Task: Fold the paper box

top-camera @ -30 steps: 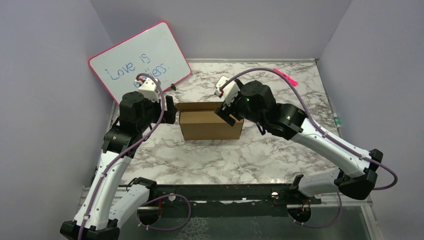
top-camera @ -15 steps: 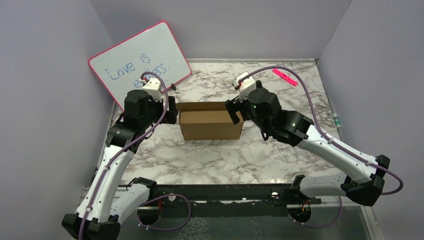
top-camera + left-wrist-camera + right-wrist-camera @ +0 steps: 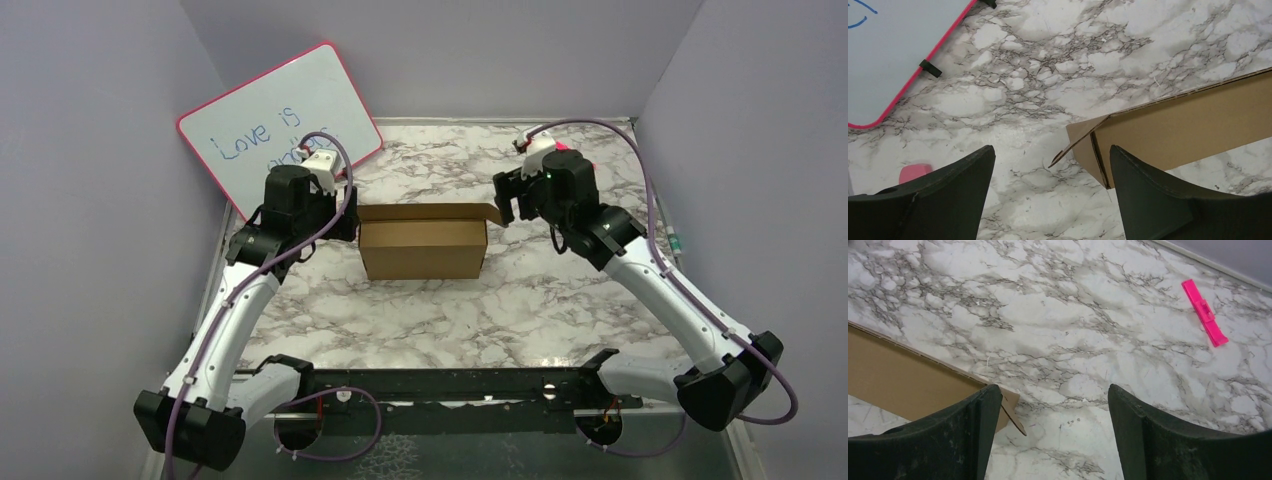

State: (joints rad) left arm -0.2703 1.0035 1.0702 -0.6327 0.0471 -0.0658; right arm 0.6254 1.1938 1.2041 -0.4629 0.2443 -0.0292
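The paper box (image 3: pixel 423 248) is a small brown cardboard box standing on the marble table, with small flaps sticking out at both ends. My left gripper (image 3: pixel 343 222) is open and empty just left of the box's left end; in the left wrist view the box corner (image 3: pixel 1168 130) and its loose flap lie between my fingers (image 3: pixel 943 185). My right gripper (image 3: pixel 512 205) is open and empty just right of the box's right end; in the right wrist view the box (image 3: pixel 903 380) and its flap tip sit beside my left finger (image 3: pixel 948 435).
A pink-framed whiteboard (image 3: pixel 280 125) with blue writing leans at the back left, also in the left wrist view (image 3: pixel 893 50). A pink clip (image 3: pixel 1205 312) lies at the back right, mostly hidden behind my right wrist in the top view. Purple walls enclose the table.
My right gripper has moved away from the box's right end and drawn back to the right and rear. My left gripper shifted slightly toward the rear. The box stays put, its right flap now sprung out.
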